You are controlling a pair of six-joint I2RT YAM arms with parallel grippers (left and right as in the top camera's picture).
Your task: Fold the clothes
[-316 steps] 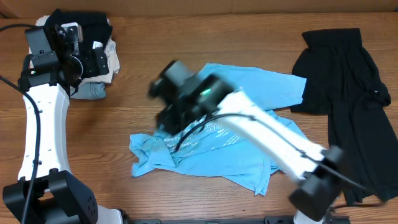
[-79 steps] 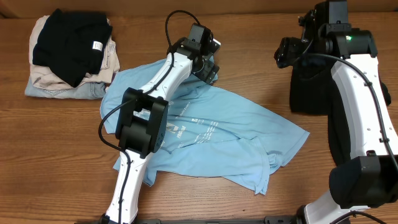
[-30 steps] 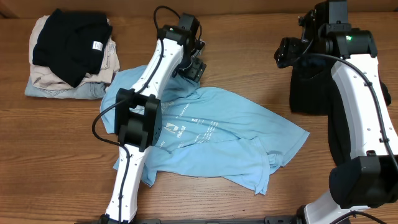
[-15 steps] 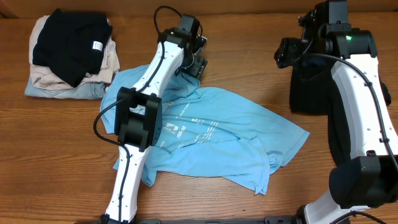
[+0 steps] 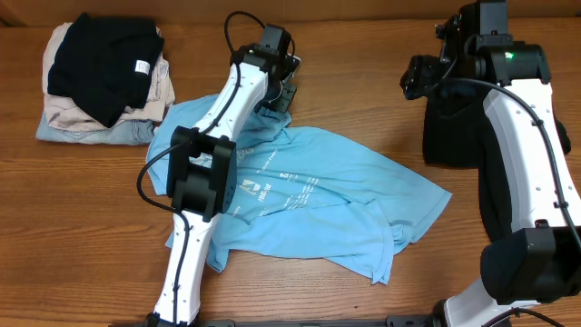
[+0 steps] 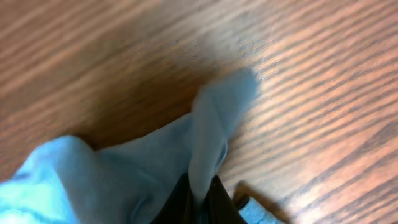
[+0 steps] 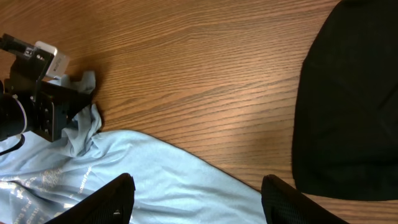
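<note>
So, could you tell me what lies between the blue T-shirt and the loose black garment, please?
Nothing but bare table separates the blue T-shirt from the black garment; the right wrist view shows that wood strip most clearly.

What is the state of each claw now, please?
Left claw: closed on a fold of the light blue T-shirt.
Right claw: open, holding nothing.

No wording can be made out. The light blue T-shirt (image 5: pixel 345 177) near the middle of the surface (image 5: pixel 363 91) carries lines of white print (image 5: pixel 289 182), too small to read. A white tag (image 5: pixel 141 65) on the folded black piece (image 5: pixel 95 50) at the far left corner shows dark marks, also illegible.
</note>
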